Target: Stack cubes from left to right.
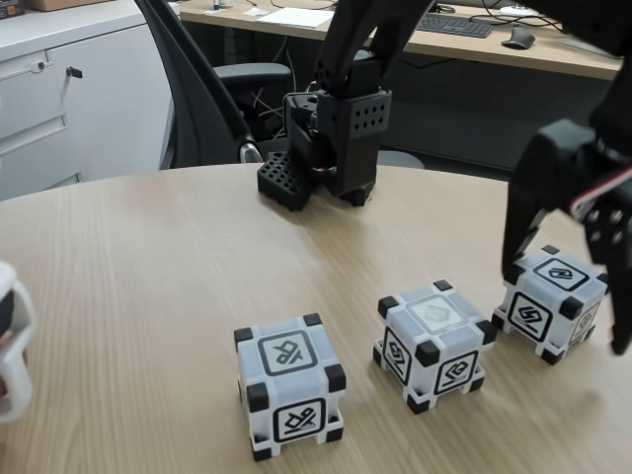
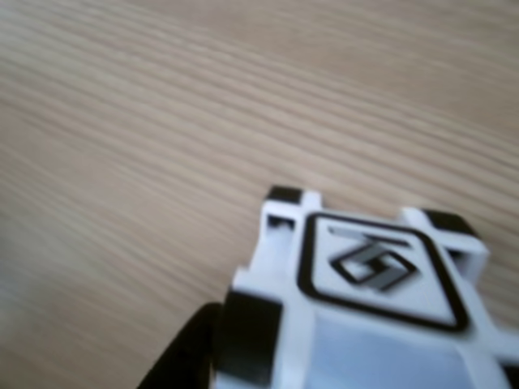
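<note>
Three cubes sit on the wooden surface (image 1: 148, 257) in the fixed view: one at left (image 1: 290, 384), one in the middle (image 1: 434, 344), one at right (image 1: 550, 303). One black arm, two fingers (image 1: 515, 259). Behind, one office chair (image 1: 212, 94), one keyboard (image 1: 452, 26), one mouse (image 1: 517, 38).

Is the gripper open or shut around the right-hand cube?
Open. In the fixed view the gripper straddles the right-hand cube, one finger at its left side, the other past its right.

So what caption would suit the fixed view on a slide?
Black gripper open around the rightmost cube; two more cubes wait in a row on the wooden table.
</note>
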